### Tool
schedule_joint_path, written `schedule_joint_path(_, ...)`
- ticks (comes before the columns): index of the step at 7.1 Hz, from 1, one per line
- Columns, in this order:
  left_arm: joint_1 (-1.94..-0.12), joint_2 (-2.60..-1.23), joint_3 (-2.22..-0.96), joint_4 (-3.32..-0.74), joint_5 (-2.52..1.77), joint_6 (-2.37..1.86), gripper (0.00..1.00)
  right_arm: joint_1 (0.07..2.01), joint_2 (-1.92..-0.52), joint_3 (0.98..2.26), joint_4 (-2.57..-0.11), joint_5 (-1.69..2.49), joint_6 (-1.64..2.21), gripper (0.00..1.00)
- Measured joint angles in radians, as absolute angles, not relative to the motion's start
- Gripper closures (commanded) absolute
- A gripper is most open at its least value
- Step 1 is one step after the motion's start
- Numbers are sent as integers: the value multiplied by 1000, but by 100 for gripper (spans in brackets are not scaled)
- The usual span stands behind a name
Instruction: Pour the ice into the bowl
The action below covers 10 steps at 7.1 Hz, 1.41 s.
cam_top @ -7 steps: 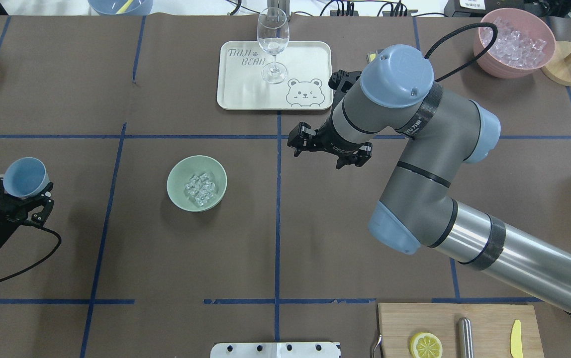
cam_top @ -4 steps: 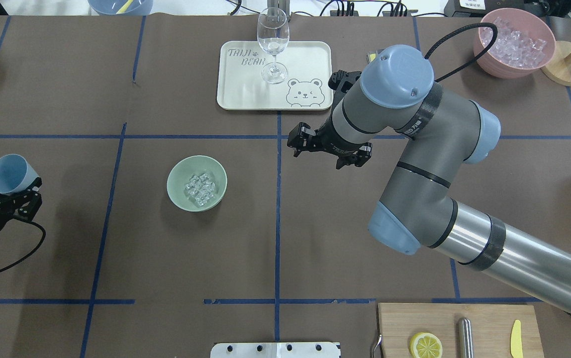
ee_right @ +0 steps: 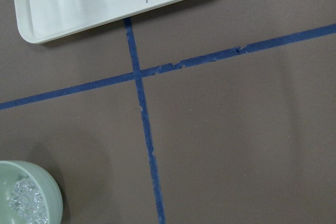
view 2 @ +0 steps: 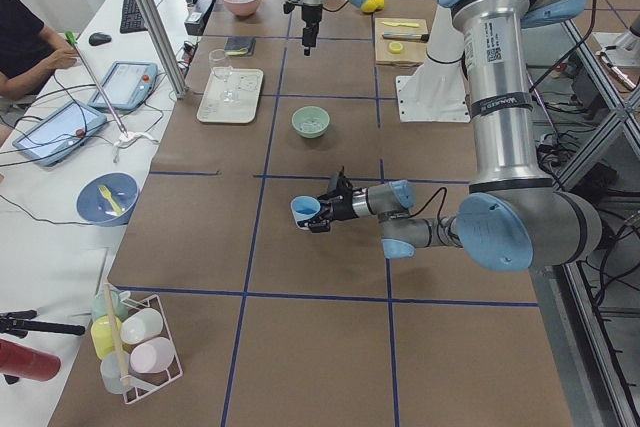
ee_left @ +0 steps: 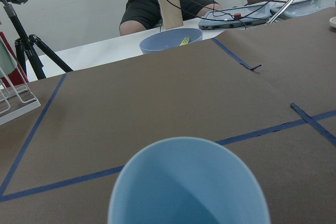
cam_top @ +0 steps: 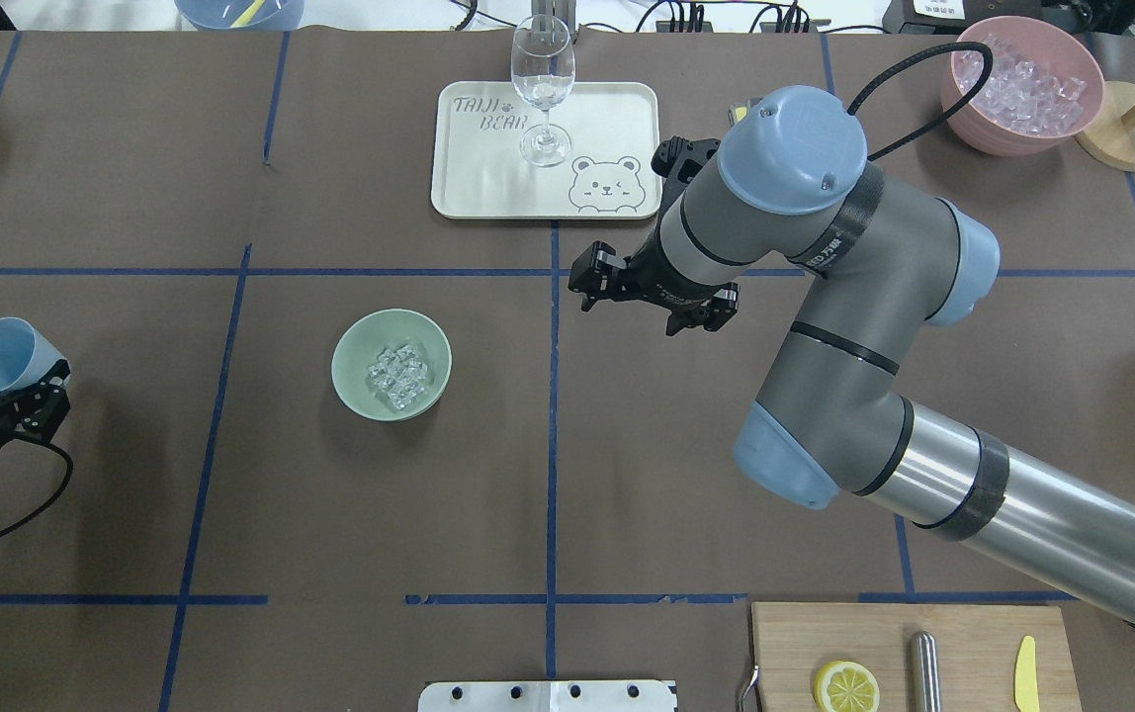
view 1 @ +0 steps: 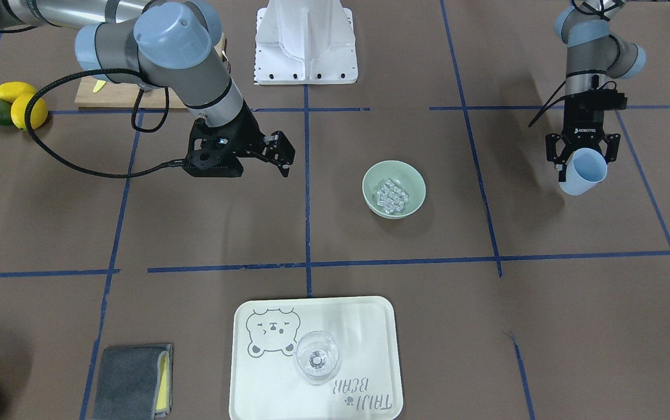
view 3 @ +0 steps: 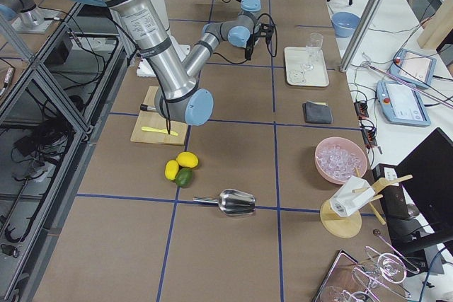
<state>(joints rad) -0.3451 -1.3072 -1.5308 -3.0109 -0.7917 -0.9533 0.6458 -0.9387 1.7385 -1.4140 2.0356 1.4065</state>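
Observation:
The pale sage-green bowl [cam_top: 355,391] stands left of the table's middle, with a small heap of clear ice [cam_top: 398,377] in it; both also show in the front-facing view, bowl [view 1: 373,178] and ice [view 1: 392,196]. My left gripper [cam_top: 6,384] is shut on a light blue cup [cam_top: 0,355] at the far left edge, well apart from the bowl. The cup [ee_left: 189,187] is tilted and I see no ice in it. My right gripper [cam_top: 645,302] is open and empty, hovering right of the bowl near the tray's corner.
A cream tray [cam_top: 617,109] at the back holds a wine glass [cam_top: 542,79]. A pink bowl of ice [cam_top: 1007,138] sits back right. A cutting board [cam_top: 963,633] with a lemon slice is front right. A grey cloth [view 1: 131,382] lies by the tray.
My left gripper has moved further left toward the table's edge with the blue cup in it. The right arm has barely moved. The bowl and ice have not moved.

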Motion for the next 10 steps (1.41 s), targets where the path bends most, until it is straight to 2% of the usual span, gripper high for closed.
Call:
schedule_joint_path(2, -345, -1324, -1523, -3013, -811, -1005, 100, 646, -939, 1743, -1414, 2036, 1407, 0)
schedule_joint_path(5, -345, -1354, -1484, -3015, -819, -1033, 69, 645, -938, 1745, -1416, 2036, 1407, 0)
schedule_joint_path(6, -347, -1350, -1482, -3022, -837, -1026, 1, 644, -937, 1746, -1416, 2036, 1407, 0)
schedule_joint_path(10, -351, -1276, -1490, -3131, -873, -972, 0, 644, -932, 1748, -1416, 2036, 1412, 0)
